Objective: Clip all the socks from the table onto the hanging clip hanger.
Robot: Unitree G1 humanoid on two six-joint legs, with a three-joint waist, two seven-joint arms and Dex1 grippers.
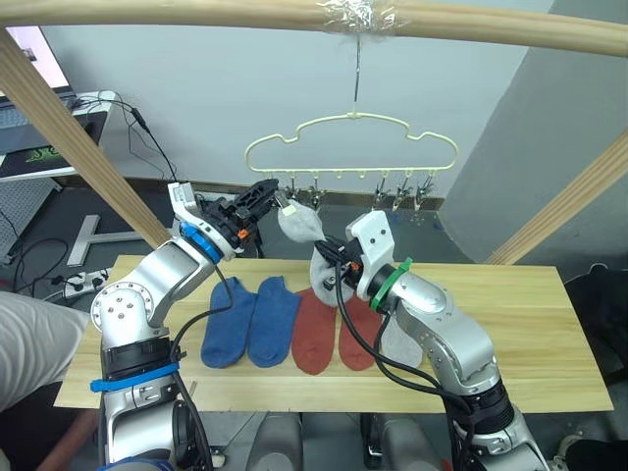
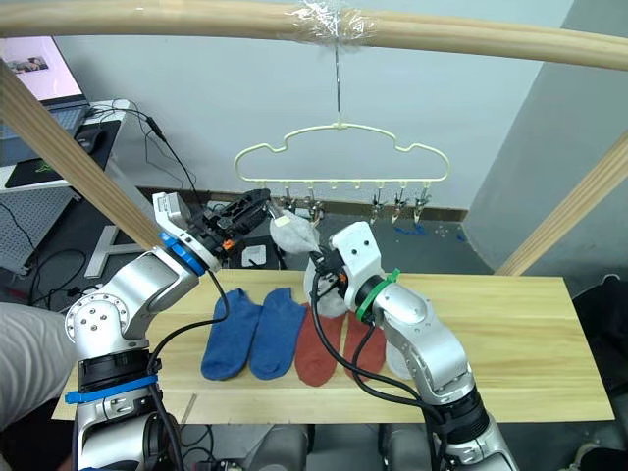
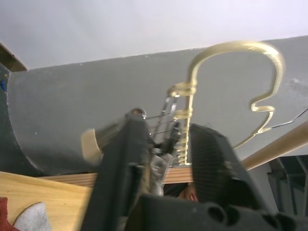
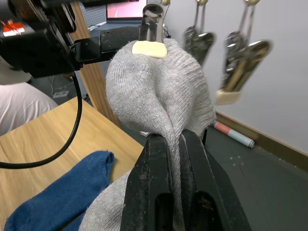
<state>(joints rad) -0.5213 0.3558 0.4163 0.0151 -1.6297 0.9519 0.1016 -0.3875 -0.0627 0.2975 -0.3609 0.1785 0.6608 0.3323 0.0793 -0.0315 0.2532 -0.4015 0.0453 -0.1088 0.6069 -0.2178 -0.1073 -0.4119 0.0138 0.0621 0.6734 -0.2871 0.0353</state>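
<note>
Left eye view is showing you a long light wood worktop (image 1: pixel 530 324) with visible grain, sitting inside a frame of thick wooden beams (image 1: pixel 196 12). Behind it a pale wall is meeting a dark floor, and a desk with a monitor (image 1: pixel 44 59) and trailing cables is standing off to the robot's left. A person's light sleeve (image 1: pixel 25 348) is showing at the near left edge.

Lying side by side on the worktop you are seeing two blue socks (image 1: pixel 250 322) and two red socks (image 1: pixel 334 332), toes pointing toward the robot. Part of a grey sock on the worktop (image 1: pixel 400 339) is peeking out just beyond the red pair, behind the right arm.

Above them the hanger (image 1: pixel 351 137) is hanging from the top beam by its hook, its clips (image 1: pixel 402 191) dangling in a row.

Your right gripper (image 4: pixel 175 144) is pinching the other grey sock (image 4: pixel 159 91) with its jaws closed tight on the fabric, holding it raised under the hanger. That sock's top edge is sitting in the pale pads of one clip (image 4: pixel 151 29).

Your left gripper (image 1: pixel 265 196) is raised to the same clip, with its jaws opening around the clip's handles.
</note>
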